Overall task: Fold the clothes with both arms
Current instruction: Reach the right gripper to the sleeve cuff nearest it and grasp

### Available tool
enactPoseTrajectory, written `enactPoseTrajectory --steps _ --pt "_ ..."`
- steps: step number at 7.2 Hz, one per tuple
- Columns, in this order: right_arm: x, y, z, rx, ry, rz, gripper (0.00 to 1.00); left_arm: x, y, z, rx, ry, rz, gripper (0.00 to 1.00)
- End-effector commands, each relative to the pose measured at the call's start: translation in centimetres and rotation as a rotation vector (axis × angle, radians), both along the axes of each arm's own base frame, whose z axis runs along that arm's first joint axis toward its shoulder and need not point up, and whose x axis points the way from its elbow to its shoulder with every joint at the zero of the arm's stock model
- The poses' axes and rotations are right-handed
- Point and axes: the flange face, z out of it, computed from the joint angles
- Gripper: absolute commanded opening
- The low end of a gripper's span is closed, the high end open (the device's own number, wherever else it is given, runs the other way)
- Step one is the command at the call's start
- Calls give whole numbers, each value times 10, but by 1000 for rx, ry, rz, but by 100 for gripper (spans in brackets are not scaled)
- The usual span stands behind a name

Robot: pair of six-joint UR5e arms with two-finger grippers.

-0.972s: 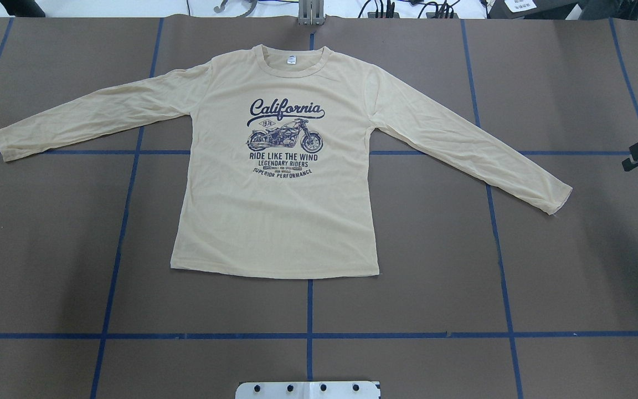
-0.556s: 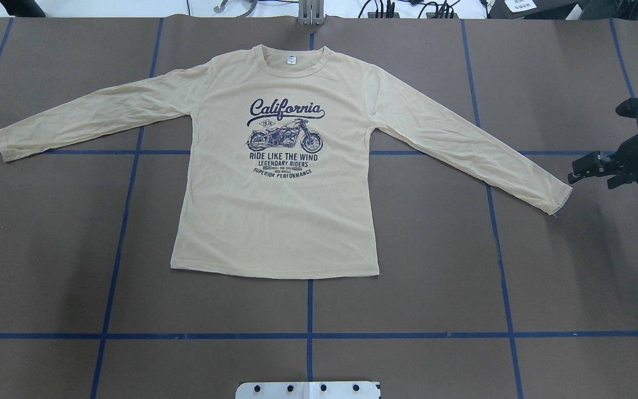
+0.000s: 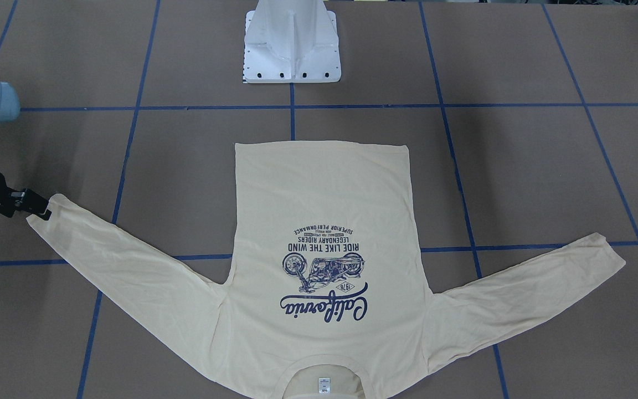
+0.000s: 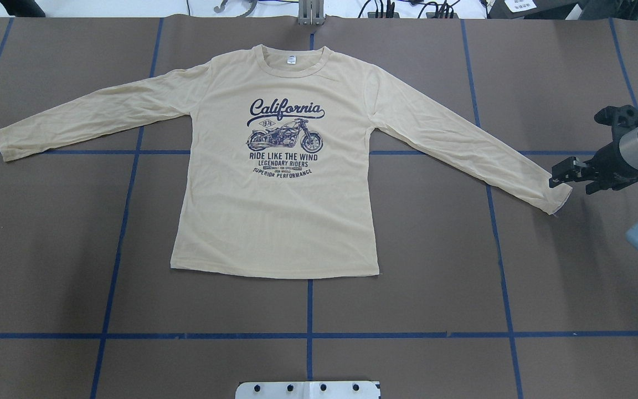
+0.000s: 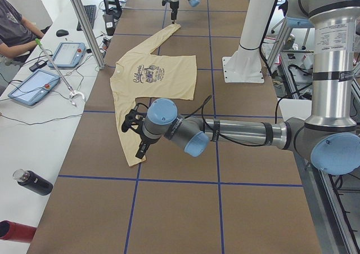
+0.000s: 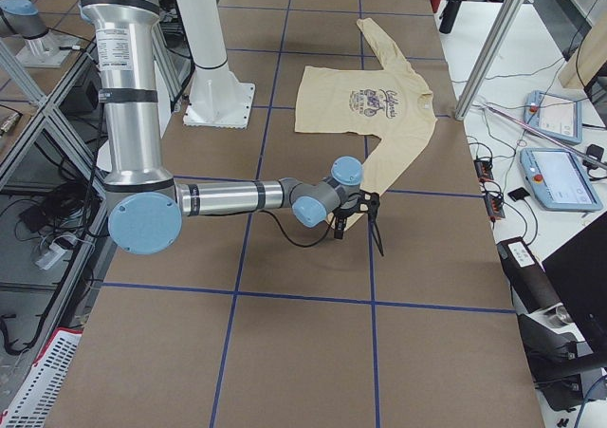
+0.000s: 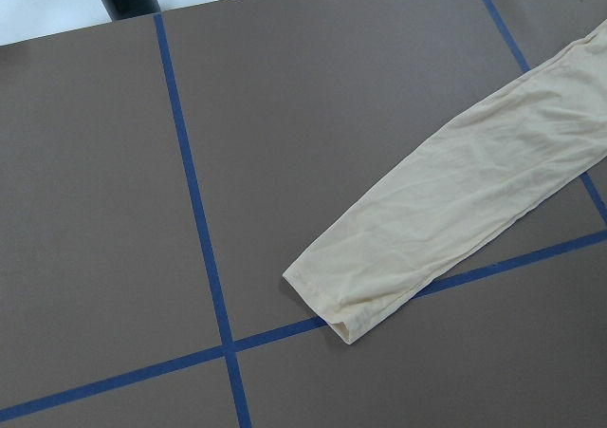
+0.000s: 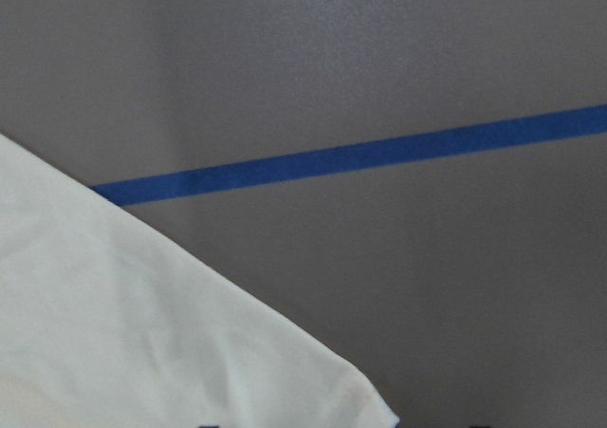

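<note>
Navy print on T-shirt chest reading, top to bottom:
- script "California"
- "1976" sitting in small diamond
- under motorcycle drawing: "RIDE LIKE THE WIND", "LEGENDARY RIDERS", one tiny line blurring out, curved "SUPERIOR PERFORMANCE"

Same print showing upside down in front-facing view.
White neck label carrying marks too small to read.
White sticker on left arm showing unreadable lettering.

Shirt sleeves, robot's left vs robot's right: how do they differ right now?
The pale cream-yellow shirt's right sleeve slants more steeply toward the robot than its left sleeve, which lies nearer level. The black two-finger right gripper is at the right sleeve's cuff. The overhead view shows no gripper at the left sleeve's cuff. Shared: both lie flat, spread out, unfolded.
</note>
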Motion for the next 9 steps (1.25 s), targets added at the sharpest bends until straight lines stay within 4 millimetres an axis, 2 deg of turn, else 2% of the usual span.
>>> enactPoseTrajectory --steps 1,2,3,4,5,7,8,9 --pt "-1 -1 8 -13 8 0 72 0 0 0 0 1 1 100" --pt "-1 -1 10 -17 10 0 71 0 0 0 0 1 1 100" --pt "-1 0 11 -21 12 1 61 0 1 -1 2 1 1 100" --pt "-1 0 11 -29 10 7 18 -1 1 -1 2 1 -1 100" --pt "-1 1 12 -32 8 4 0 0 0 -2 3 1 1 100" --pt "1 3 3 -32 -20 -8 0 0 0 0 0 1 1 100" --pt "22 -6 -14 -39 -80 7 0 0 1 -1 2 1 1 100" --pt "69 -25 -49 -56 -207 29 0 0 1 -2 5 1 1 100"
